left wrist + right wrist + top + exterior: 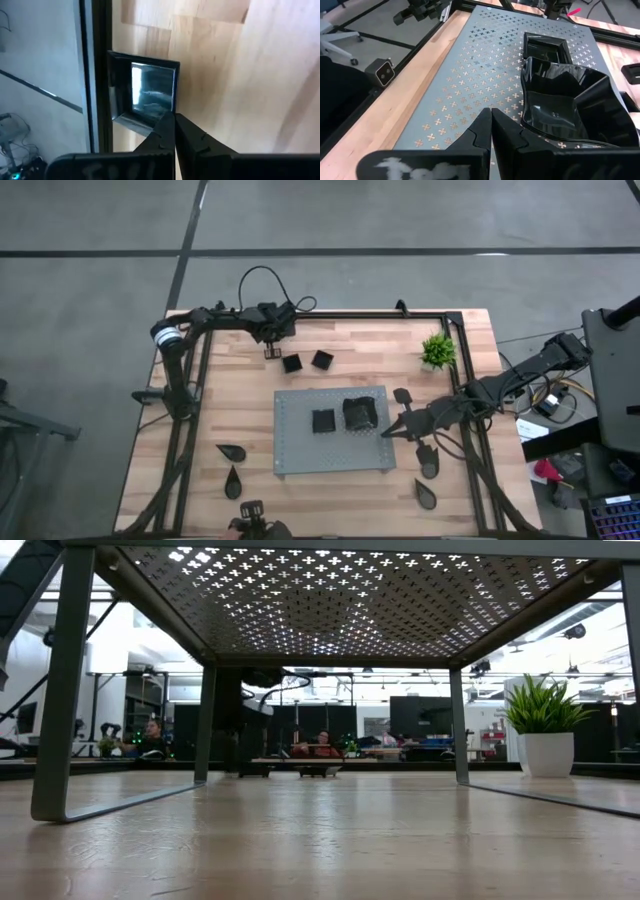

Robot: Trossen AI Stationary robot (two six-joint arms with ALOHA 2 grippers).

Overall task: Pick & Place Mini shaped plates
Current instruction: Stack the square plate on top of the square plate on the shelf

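So two dishes [342, 416] sit on the grey board [300, 450]; seven wait. Left gripper [174, 122] and right gripper [491, 117] fingers pinched together, empty.

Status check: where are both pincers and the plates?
Left pincer shut, empty, at far-left table edge by a small square plate. Right pincer shut, empty, over grey board beside wavy-edged plate. Nothing blocking.

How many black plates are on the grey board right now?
2: a square plate near the grey board's middle; a wavy-edged plate beside it, toward the right arm.
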